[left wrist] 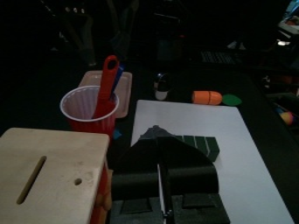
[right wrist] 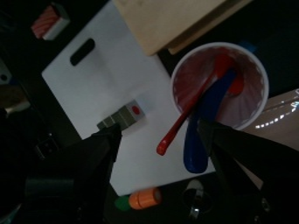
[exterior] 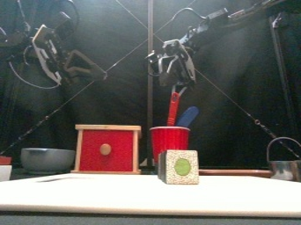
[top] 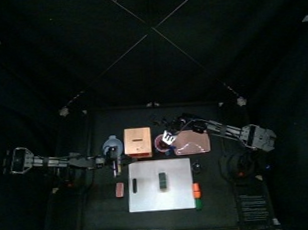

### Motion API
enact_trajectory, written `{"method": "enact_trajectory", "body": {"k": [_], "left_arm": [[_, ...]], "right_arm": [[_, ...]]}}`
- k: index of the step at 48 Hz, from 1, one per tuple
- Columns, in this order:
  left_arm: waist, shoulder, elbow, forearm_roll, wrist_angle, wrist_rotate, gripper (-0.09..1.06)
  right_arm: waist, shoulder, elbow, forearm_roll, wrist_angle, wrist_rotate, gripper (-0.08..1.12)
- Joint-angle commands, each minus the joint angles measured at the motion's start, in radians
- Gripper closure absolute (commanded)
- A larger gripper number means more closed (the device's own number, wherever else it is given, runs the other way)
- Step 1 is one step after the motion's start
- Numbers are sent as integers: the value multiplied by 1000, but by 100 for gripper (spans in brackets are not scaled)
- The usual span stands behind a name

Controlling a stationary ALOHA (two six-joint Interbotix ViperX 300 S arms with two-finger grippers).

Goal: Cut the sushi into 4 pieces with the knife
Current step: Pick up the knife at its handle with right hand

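The dark green sushi roll stands on the white cutting board, whole as far as I can see. Behind it is the red cup holding a red knife and a blue knife. My right gripper hangs open just above the cup, its jaws wide apart on either side of the knife handles and touching neither. In the front view the red knife reaches up toward that gripper. My left gripper is shut and empty, raised over the board's left part, with the sushi roll partly hidden behind it.
A pale wooden box with a red drawer front stands left of the cup. The blue-grey bowl is at far left and the metal pail at far right. A pink tray lies behind the board. Orange and green toys sit at the board's right edge.
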Motion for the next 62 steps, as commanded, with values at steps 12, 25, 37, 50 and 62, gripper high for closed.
{"method": "enact_trajectory", "body": {"k": [12,25,37,50,62], "left_arm": [[3,2,-3,-23,-3,0,99],[3,2,3,-26,-3,2,99],[3,2,5,-26,-2,2,99],[3,2,9,-26,-3,0,99],[3,2,15,-26,-3,0,99]], "right_arm": [[-2,67,-109,-48,101,-3,7],[2,98,-127,-54,132,-2,20],[3,107,-133,-54,161,-3,41],[8,127,-170,-57,183,-3,59],[9,166,-255,-81,239,-5,69]]}}
